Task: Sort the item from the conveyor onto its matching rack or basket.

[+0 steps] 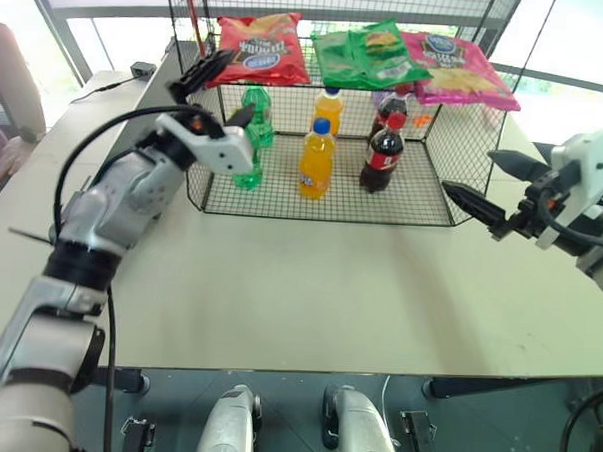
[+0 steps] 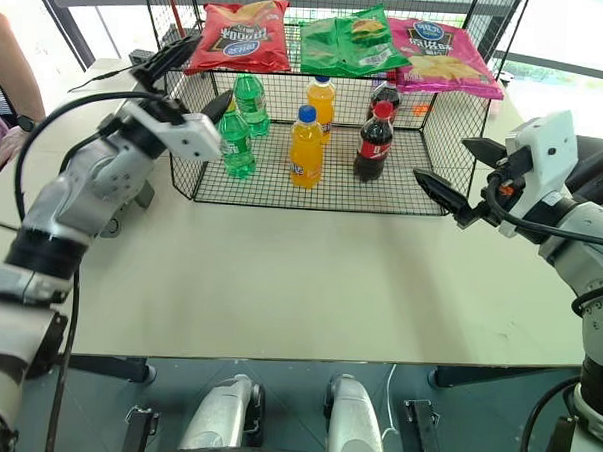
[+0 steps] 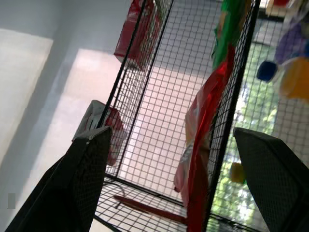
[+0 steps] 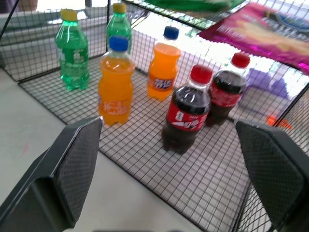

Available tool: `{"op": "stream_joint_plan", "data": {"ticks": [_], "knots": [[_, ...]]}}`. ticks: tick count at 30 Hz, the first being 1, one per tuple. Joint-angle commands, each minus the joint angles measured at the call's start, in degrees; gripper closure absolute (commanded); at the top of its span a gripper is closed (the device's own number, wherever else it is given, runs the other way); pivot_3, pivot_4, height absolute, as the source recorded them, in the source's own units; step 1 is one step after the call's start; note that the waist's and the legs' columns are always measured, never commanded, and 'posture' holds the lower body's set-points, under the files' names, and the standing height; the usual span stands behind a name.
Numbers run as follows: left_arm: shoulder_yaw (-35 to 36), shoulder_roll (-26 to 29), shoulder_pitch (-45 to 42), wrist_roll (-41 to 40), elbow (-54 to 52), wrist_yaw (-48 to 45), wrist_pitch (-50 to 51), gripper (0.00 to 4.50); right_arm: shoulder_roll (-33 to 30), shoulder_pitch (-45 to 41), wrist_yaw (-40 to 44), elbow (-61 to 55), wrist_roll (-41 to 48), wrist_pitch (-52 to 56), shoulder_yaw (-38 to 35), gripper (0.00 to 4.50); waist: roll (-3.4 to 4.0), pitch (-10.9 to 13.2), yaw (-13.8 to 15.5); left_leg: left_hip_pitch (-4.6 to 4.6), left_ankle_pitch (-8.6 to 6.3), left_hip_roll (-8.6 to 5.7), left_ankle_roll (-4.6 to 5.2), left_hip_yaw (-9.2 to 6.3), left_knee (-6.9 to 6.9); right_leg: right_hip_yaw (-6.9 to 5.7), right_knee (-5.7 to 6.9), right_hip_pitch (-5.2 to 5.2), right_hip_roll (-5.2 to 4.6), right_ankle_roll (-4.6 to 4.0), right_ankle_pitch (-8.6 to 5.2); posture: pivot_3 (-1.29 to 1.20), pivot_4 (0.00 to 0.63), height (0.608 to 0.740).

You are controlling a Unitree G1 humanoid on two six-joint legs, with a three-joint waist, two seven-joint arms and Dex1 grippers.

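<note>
Near the upper left corner of the black wire cage (image 1: 425,151), the robot's left gripper (image 1: 203,70) hangs with its two black fingers spread wide and nothing between them. It sits just beside the near left edge of the red crisp bag (image 1: 261,48), apart from it as far as the head views show. That bag lies flat on the cage's top shelf (image 1: 318,84), at the shelf's left end. To its right on the same shelf lie a green bag (image 1: 369,51) and then a pink bag (image 1: 457,65), side by side and slightly overlapping.

Below the shelf, in the cage's lower compartment, stand two green bottles (image 1: 253,134), two orange bottles (image 1: 317,159) and two dark cola bottles with red caps (image 1: 385,150), all upright. The cage rests on a pale table (image 1: 298,296).

At the right side of the table, the right gripper (image 1: 483,189) is also empty, its fingers spread, pointing roughly level toward the cage's right wall and well apart from the shelf.

A person's arm (image 1: 12,93) rests at the table's far left edge.

Judging from this, the placing step looks finished: the red bag is on its shelf and the hand has let go. The next move calls for drawing the left arm clear of the cage without snagging the wire or nudging the bag, then turning toward the conveyor for another item.
</note>
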Motion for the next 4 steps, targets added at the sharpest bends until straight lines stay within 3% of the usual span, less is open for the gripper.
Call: {"op": "stream_joint_plan", "data": {"ticks": [1, 4], "knots": [[5.19, 0.99, 7.63, -12.37, -11.84, -8.66, 5.77, 0.31, 0.27, 0.77, 0.92, -1.02, 0.09, -1.54, 0.88, 0.00, 0.00, 0.00, -0.04, 0.00, 0.00, 0.00, 0.00, -0.01, 0.01, 0.00, 0.01, 0.01, 0.00, 0.00, 0.00, 0.00, 0.150, 0.740], [7.97, 0.49, 13.65, -18.27, -18.37, -13.44, 16.99, 0.31, 0.34, 2.17, 1.85, 0.13, -1.50, -3.05, 2.87, 0.00, 0.01, -0.01, -0.09, 0.09, 0.00, 0.00, 0.00, -0.01, 0.00, 0.01, 0.01, 0.08, 0.02, 0.00, -0.01, 0.00, 0.150, 0.740]]}}
